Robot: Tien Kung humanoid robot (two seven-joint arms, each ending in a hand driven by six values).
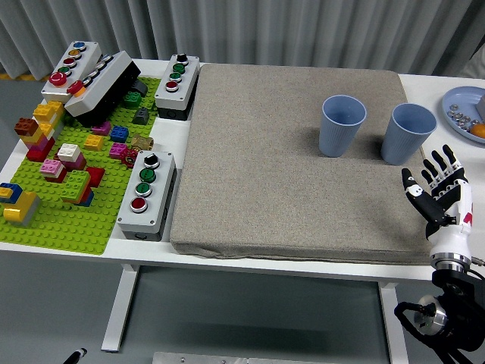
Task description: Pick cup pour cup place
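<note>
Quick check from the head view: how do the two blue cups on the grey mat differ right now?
The left cup stands farther from the right hand; the right cup stands just above that hand's spread fingers, untouched. The left cup sits well inside the mat; the right cup is near the mat's right edge. Both are blue, upright, open-topped and look alike in size.
</note>
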